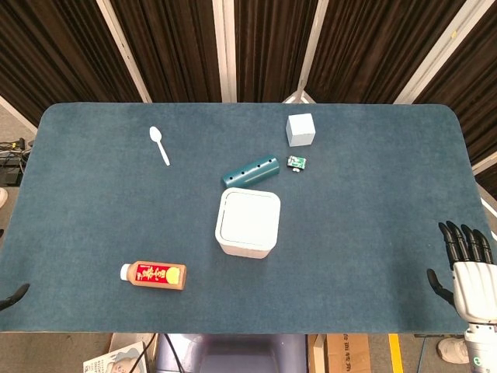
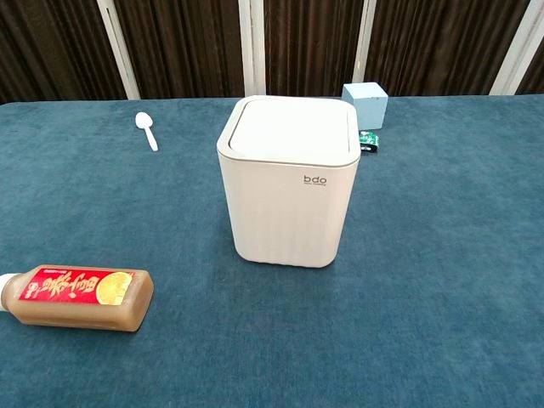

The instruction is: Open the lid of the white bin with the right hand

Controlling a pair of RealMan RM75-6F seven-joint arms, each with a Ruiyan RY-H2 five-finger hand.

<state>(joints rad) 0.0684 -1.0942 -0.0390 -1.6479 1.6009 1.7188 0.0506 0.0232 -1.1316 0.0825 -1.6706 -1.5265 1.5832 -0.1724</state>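
The white bin [image 1: 248,223] [image 2: 289,194] stands upright near the middle of the blue table, its flat lid [image 2: 291,129] down. My right hand [image 1: 468,271] hovers at the table's right front corner in the head view, far right of the bin, fingers spread and holding nothing. It does not show in the chest view. Of my left hand only a dark tip [image 1: 12,295] peeks in at the left front edge, too little to judge its fingers.
A brown bottle with a red label [image 1: 154,275] [image 2: 78,297] lies front left. Behind the bin lie a teal cylinder [image 1: 250,171] and a small green item [image 1: 297,162]. A pale blue cube [image 1: 300,129] stands further back, with a white spoon [image 1: 159,144] back left.
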